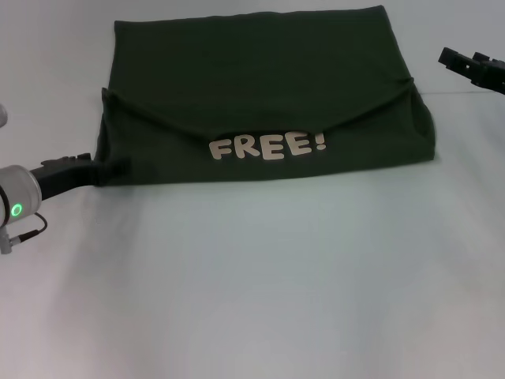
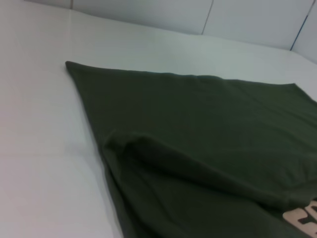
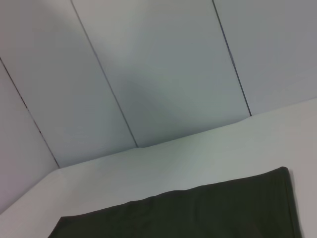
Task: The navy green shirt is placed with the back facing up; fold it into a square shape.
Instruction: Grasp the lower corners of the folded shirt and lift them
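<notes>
Shirt half-folded on bench; left claw at its corner.

I log, largest first: white bench (image 1: pixel 252 300); navy green shirt (image 1: pixel 260 87) lying at the far middle, long axis side to side, near hem turned up showing "FREE!" lettering (image 1: pixel 267 147); left claw (image 1: pixel 106 168) pinched on the shirt's near-left corner; right claw (image 1: pixel 454 58) raised just beyond the right edge, its spread I cannot tell.

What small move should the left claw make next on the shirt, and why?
Probably lift the shirt's near left corner and carry it rightward: the left claw sits at that corner, the near edge is folded up showing "FREE!", and the shape is wide, not square.
</notes>
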